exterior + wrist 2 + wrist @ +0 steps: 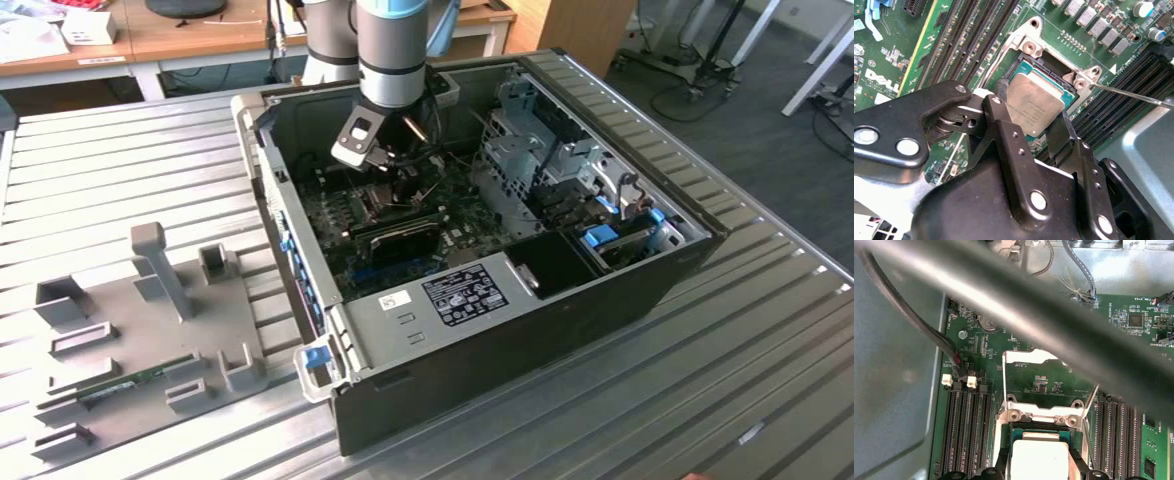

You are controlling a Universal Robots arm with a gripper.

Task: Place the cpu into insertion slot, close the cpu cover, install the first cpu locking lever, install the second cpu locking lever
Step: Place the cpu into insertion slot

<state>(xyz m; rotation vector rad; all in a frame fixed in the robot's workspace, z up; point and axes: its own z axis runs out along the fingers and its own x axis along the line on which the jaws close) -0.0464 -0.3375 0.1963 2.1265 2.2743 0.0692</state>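
Silver-tan cpu (1035,102) pinched in black tool (1029,122), at insertion slot (1051,62) (near edge hidden)

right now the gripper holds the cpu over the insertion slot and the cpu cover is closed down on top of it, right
Not quite: the cpu cover is open, not closed. The first wrist view shows it swung back, with green board visible through its window. The rest stands: in the second wrist view the gripper holds the cpu over the insertion slot.

A ribbed metal table (774,340) carries an open computer case (507,345) and, beside it, a grey fixture plate (127,335).
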